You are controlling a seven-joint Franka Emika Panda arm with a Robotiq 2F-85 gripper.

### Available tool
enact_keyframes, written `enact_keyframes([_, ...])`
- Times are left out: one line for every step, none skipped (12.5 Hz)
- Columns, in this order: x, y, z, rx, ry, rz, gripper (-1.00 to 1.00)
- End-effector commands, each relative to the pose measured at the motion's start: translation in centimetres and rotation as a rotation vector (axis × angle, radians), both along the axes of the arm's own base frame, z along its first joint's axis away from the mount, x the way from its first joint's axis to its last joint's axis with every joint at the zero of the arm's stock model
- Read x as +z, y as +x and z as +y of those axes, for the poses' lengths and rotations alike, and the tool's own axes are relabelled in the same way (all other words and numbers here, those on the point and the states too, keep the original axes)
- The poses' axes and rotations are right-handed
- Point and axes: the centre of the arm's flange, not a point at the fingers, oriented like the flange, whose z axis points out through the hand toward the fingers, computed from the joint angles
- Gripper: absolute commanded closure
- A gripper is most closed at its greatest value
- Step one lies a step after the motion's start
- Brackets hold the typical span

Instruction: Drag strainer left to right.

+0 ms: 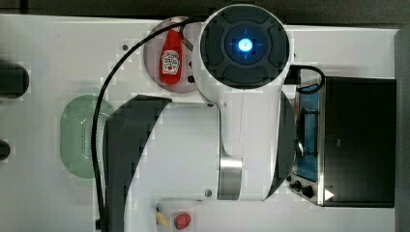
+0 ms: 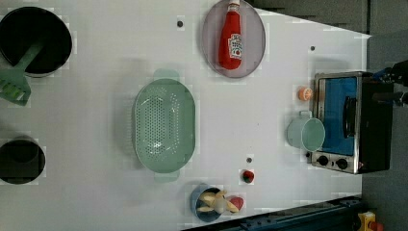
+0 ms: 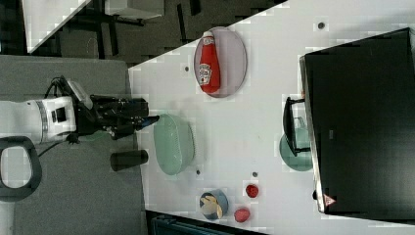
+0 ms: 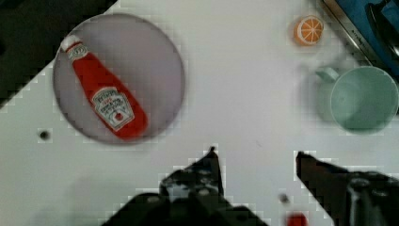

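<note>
The strainer [image 2: 164,126] sits mouth-up on the white table [image 2: 96,96], near the middle in the left view, with bare table all round it, so nothing blocks a slide. It is apart from the plate [image 2: 233,38] that carries the ketchup bottle [image 2: 230,41], and well apart from the cup [image 2: 306,134] and toaster oven [image 2: 346,122] at the left view's right. In the right view the gripper [image 3: 149,120] hangs above the table at the right view's left, away from the strainer, though the angle makes it look close and its height hard to judge. In the wrist view the jaws stand wide apart with only table between them; they hold nothing. That spread suits dropping one finger inside the rim and one outside, or hooking the wall to pull. The drag looks not yet begun. The light plastic basket should slide easily, but a high grip could tip it.
</note>
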Motion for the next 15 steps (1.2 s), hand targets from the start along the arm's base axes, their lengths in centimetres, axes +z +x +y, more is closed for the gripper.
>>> enact_keyframes([8.4,-14.1,-2.3,-0.162,0.003,-0.021,-0.59])
enact_keyframes([8.4,-14.0,-2.4,-0.164,0.004,-0.022,-0.81])
enact_keyframes([8.4,-14.0,-2.3,-0.162,0.003,-0.021,-1.0])
enact_keyframes([8.3,-13.9,-1.8,-0.153,0.004,-0.02,-1.0])
enact_keyframes([7.9,-13.7,-0.6,-0.13,0.004,-0.013,-1.0])
enact_keyframes([7.2,-13.2,1.2,-0.104,0.004,-0.004,-1.0])
enact_keyframes([6.4,-12.5,3.5,-0.086,0.004,0.002,-1.0])
enact_keyframes([5.3,-11.8,6.1,-0.073,-0.002,0.005,-1.0])
enact_keyframes([4.0,-11.1,8.9,-0.081,-0.017,0.004,-1.0])
enact_keyframes([2.5,-10.5,11.7,-0.109,-0.032,0.004,-1.0])
enact_keyframes([0.7,-10.0,14.7,-0.157,-0.046,0.007,-1.0])
enact_keyframes([-1.2,-9.7,17.6,-0.217,-0.057,0.01,-1.0])
enact_keyframes([-3.4,-9.5,20.5,-0.275,-0.063,0.013,-1.0])
enact_keyframes([-5.9,-9.5,23.4,-0.327,-0.066,0.019,-1.0])
enact_keyframes([-8.4,-9.6,25.9,-0.38,-0.063,0.028,-1.0])
